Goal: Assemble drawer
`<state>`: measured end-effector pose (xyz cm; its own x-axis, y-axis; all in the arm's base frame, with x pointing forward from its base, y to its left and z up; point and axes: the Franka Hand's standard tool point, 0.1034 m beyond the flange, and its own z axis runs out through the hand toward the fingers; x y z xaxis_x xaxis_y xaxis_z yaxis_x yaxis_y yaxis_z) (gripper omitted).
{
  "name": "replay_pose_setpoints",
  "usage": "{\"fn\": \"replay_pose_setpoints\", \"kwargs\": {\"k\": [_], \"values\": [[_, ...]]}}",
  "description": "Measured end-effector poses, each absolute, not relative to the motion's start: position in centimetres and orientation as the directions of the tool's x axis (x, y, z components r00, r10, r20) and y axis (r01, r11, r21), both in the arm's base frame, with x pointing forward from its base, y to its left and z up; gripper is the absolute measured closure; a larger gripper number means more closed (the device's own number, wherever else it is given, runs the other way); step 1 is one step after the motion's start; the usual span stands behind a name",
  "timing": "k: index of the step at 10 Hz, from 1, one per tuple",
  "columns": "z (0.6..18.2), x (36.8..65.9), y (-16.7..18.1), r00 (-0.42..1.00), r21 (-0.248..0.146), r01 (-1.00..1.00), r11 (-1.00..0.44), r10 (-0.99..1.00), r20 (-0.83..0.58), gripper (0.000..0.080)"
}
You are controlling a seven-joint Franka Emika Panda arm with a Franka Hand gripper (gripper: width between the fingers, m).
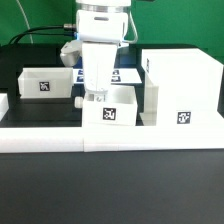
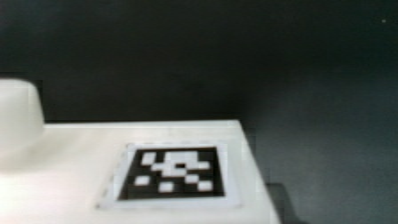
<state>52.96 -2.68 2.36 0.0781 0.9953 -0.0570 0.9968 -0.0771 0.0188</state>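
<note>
We poise claw (image 1: 96,98) over near tray (image 1: 112,115) | shell (image 1: 185,90) just beside, the exterior view's right | we cannot tell claw's gap

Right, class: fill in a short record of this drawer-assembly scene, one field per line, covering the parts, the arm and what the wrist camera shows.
shell: tall white box, upright at the exterior view's right, tag on its front
middle tray: next to the shell, tag facing the camera
left tray: apart, at the exterior view's left
arm: reaching down over the middle tray
jaws: low at that tray's rim; open or shut cannot be told
border wall: long, low, white, in front of the parts
wrist view: white surface with a tag on a dark table
</note>
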Motion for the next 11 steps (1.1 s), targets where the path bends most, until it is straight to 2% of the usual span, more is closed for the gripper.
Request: {"fn": "replay_pose_setpoints", "kwargs": {"k": [4, 9, 10, 11], "values": [[2.1, 53.9, -1.8, 0.063, 0.003, 0.998, -0.063, 0.996, -0.056, 0.0757], [2.1, 53.8, -1.8, 0.075, 0.002, 0.997, -0.075, 0.996, -0.055, 0.0757], [2.1, 53.9, -1.4, 0.083, 0.007, 0.997, -0.083, 0.995, -0.052, 0.0757], [2.2, 54.2, -1.0, 0.093, 0.033, 0.995, -0.091, 0.995, -0.046, 0.0757]]}}
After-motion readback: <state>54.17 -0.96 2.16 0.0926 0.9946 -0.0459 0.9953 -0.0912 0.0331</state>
